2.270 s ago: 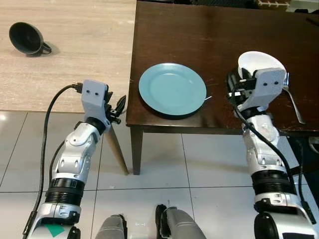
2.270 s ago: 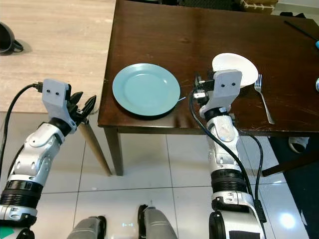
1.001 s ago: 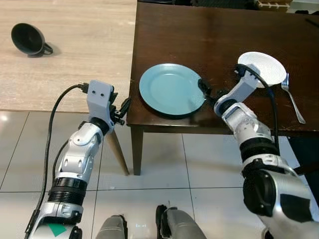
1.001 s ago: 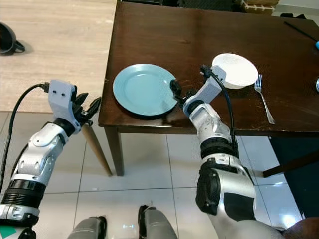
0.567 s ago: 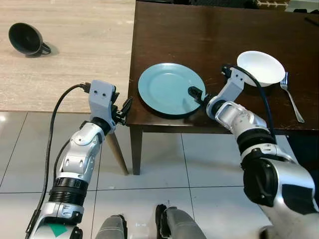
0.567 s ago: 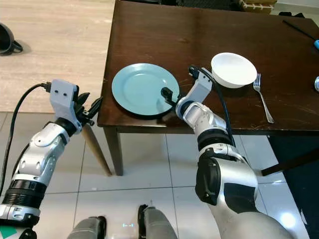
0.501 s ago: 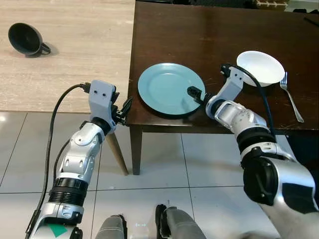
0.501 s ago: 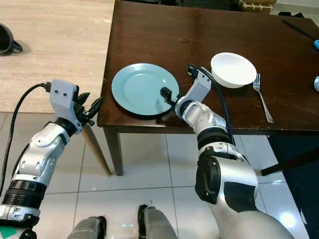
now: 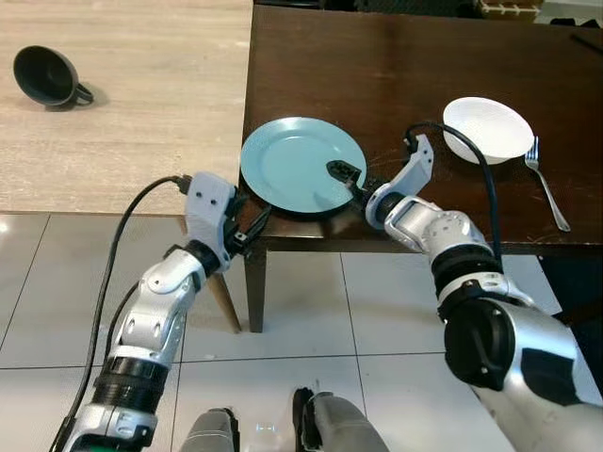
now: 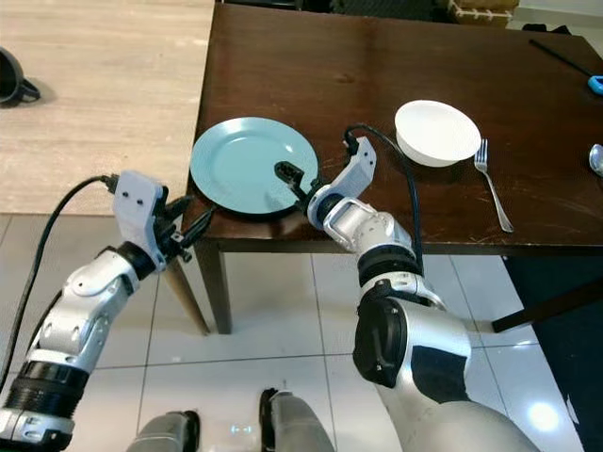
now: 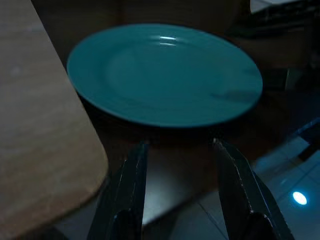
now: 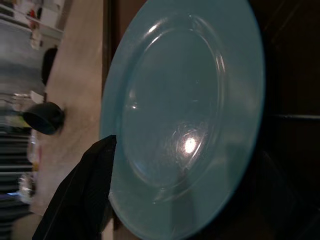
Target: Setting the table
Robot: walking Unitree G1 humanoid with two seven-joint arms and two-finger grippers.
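A dark wooden table [image 9: 377, 66] stood over pale floor tiles, and a round teal plate [image 9: 297, 160] lay flat near its front left corner, with nothing on it. The right gripper [image 9: 347, 176] reached in low from the right, one black finger lying over the plate's right rim; the other finger was hidden (probably under the rim), so I could not tell whether it pinched the plate. The left gripper [image 9: 252, 222] hung just off the table's front left corner, below the plate's near edge, its two fingers [image 11: 131, 185] spread apart and touching nothing.

Farther right on the table sat a white bowl [image 9: 488, 129], apparently holding nothing, with a silver fork [image 9: 546, 184] lying just beside it. On a light wooden table well to the left, a black cup [image 9: 40, 77] lay tipped on its side.
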